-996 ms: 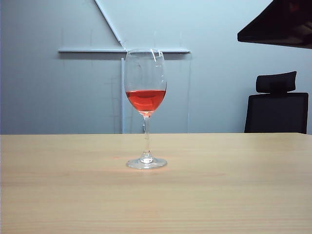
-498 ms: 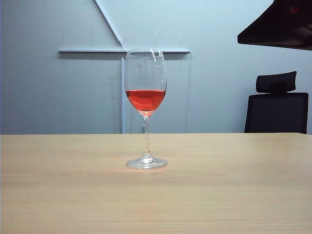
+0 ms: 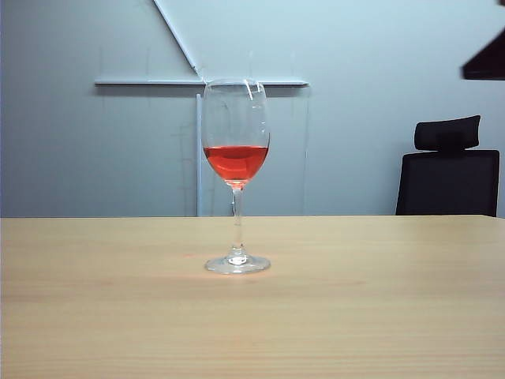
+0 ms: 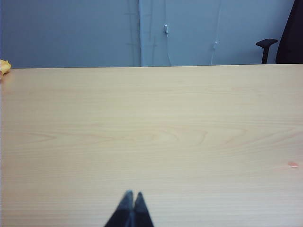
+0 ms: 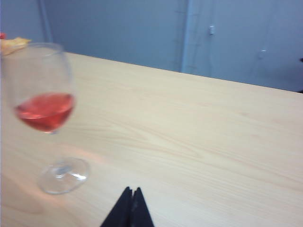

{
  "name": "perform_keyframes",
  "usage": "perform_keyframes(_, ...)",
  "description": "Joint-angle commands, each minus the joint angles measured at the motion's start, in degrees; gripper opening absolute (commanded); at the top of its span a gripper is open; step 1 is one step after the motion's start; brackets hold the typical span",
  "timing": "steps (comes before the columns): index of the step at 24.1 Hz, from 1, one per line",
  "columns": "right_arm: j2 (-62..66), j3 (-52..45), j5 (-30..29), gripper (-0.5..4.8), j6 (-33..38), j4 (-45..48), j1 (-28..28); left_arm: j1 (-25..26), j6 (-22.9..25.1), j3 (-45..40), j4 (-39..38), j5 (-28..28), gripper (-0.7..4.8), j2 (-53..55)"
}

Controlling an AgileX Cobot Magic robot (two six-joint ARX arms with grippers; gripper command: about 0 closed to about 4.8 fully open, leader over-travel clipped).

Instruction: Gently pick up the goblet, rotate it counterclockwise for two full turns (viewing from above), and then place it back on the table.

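We see the goblet [image 3: 237, 175] standing upright on the counter [image 3: 379, 308], its round foot flat on the wood near the middle of the exterior view, red liquid level in the lower part of the bowl, its long axis straight up through the thin stem. From our right hand [image 5: 131, 190] the goblet [image 5: 46, 116] lies off to one side and a little ahead, near but clearly apart; nothing touches the glass. That hand has its two dark fingers pressed together to a point and holds nothing. Our left hand [image 4: 132, 194] is likewise pinched closed and empty, low over bare counter [image 4: 156, 132], and the goblet does not show in its view at all, so we judge the right arm the nearer one. Only a dark corner of that arm shows at the upper right edge of the exterior view. Any grasp would call for the fingers to part first, then meet the stem or bowl sideways.
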Motion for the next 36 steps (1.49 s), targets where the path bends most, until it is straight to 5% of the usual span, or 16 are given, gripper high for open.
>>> perform_keyframes(1, -5.7, -1.7, -6.1, -0.06, 0.0, -1.8, -7.0, -0.1, 0.0, 0.2, 0.7, 0.2, -0.05, 0.1)
perform_keyframes(7, -14.8, -6.2, -8.5, -0.06, 1.1, -2.1, -16.2, -0.1, 0.0, 0.2, 0.7, 0.2, -0.05, 0.1)
perform_keyframes(20, -22.9, -11.6, -8.7, -0.06, 3.7, -2.3, -25.5, -0.1, 0.0, 0.2, 0.7, 0.2, -0.05, 0.1)
perform_keyframes(36, -23.0, -11.6, -7.9, -0.06, 3.6, -3.3, -26.5, -0.1, 0.0, 0.2, 0.7, 0.2, -0.05, 0.1)
